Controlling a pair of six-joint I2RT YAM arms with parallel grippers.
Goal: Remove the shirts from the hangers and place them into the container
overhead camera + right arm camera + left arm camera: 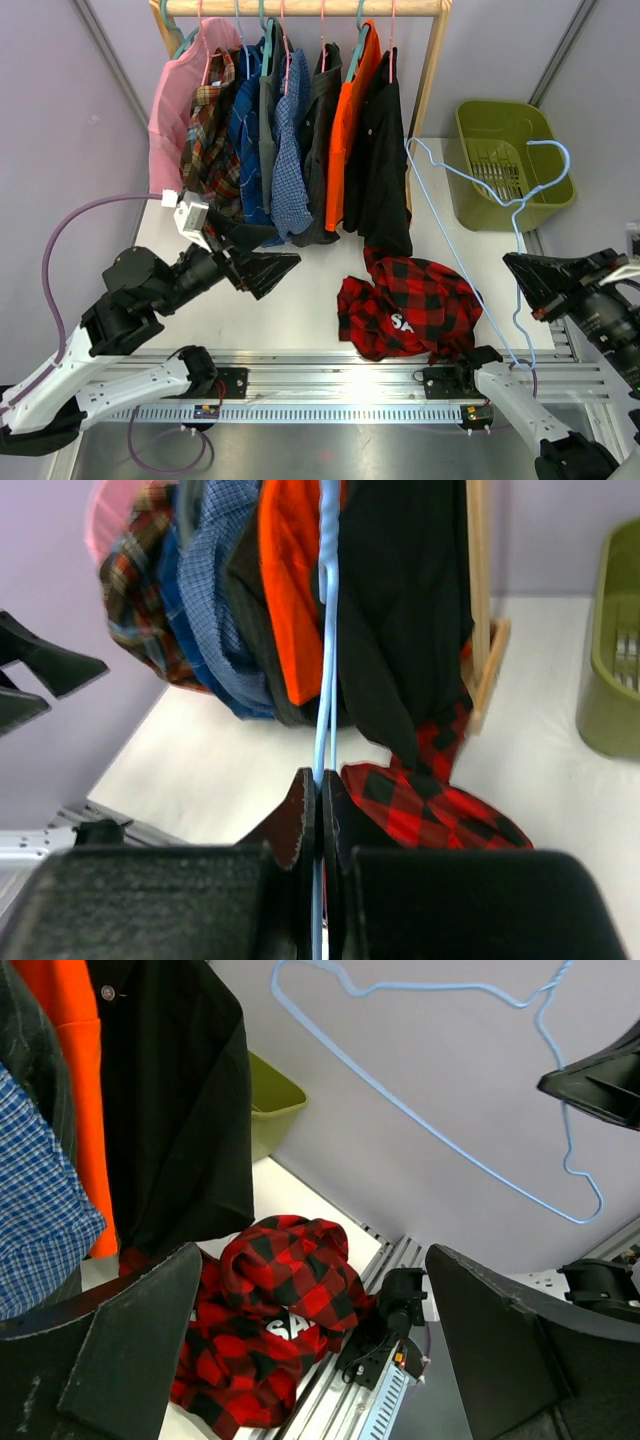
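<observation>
1. Red-and-black plaid shirt [405, 305] lies in a soft, crumpled heap on the white table [300, 320], lower centre of the top view. It is off its hanger but not in the container.
2. The olive-green container [462, 150], rigid plastic with a flared rim, stands at the upper right. Its slotted floor shows and no cloth is visible inside, so I judge the task barely begun.
3. The pale blue hanger [455, 245], thin, bare and curve-hooked, slants from centre to right. The right gripper [318, 790] is pinched tight on one of its shoulder arms.
4. The left gripper [280, 268], left of centre, has its jaws spread wide with nothing between them. Its wrist view faces the plaid heap.
5. The hanging shirts [290, 140] drape close together from the wooden rail [300, 8] along the top. They are pink, brown-red plaid, blue checked, dark grey, orange and black, on pink and teal hangers.
6. Left to do, by my reading: bin the plaid shirt, part with the bare hanger, then strip every hanging shirt.
</observation>
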